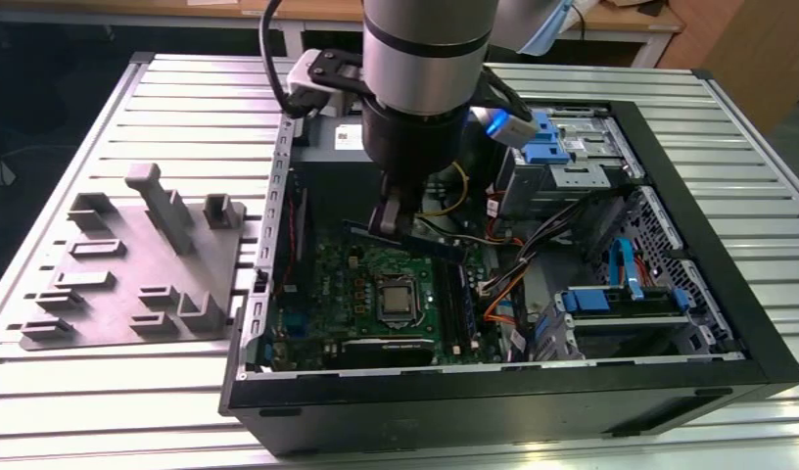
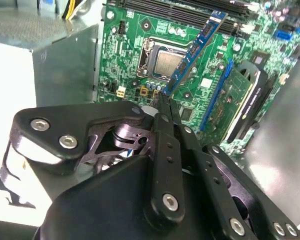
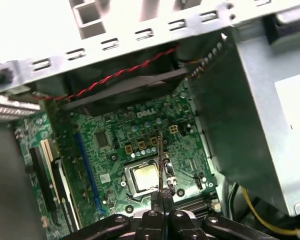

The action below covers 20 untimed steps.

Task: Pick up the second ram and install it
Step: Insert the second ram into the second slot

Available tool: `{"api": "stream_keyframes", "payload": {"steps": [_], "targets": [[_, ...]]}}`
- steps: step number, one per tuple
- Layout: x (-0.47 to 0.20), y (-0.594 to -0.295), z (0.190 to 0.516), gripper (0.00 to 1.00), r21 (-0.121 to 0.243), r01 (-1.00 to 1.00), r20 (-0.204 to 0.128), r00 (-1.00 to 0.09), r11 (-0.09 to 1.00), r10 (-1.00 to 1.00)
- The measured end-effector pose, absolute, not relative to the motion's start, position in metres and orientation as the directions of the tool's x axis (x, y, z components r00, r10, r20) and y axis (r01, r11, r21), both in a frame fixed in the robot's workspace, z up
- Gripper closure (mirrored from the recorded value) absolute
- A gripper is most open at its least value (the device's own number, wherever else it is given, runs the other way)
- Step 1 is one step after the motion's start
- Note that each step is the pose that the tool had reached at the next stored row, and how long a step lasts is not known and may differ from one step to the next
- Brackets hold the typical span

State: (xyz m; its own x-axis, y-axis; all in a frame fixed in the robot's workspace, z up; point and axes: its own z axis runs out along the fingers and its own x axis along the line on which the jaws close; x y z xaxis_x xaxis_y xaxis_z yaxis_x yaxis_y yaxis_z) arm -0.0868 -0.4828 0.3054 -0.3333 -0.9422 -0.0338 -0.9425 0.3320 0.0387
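Observation:
My gripper (image 1: 395, 223) is down inside the open computer case, shut partway along the second ram (image 1: 415, 239), a thin bluish stick. The stick hangs tilted above the green motherboard (image 1: 324, 284), over the area just behind the processor socket (image 1: 397, 296). In the second wrist view the ram (image 2: 196, 50) runs out slantwise from the gripper (image 2: 163, 99) across the socket (image 2: 166, 63) towards the long dark memory slots (image 2: 190, 7). In the first wrist view the ram (image 3: 161, 159) shows edge-on as a thin line rising from the gripper (image 3: 162, 196).
The black case wall (image 1: 504, 401) rings the work area. Drive cages with blue clips (image 1: 570, 147) and cable bundles (image 1: 531, 255) fill the exterior view's right side of the case. A gray fixture plate (image 1: 125, 264) lies on the slatted table at the exterior view's left. A gray metal box (image 3: 255, 115) stands beside the board.

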Motion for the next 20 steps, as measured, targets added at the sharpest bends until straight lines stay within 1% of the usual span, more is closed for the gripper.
{"api": "stream_keyframes", "payload": {"steps": [20], "targets": [[-0.0868, -0.4828, 0.3032, 0.89, 0.039, -0.763, -0.034, -0.646, 0.645, -0.762]]}}
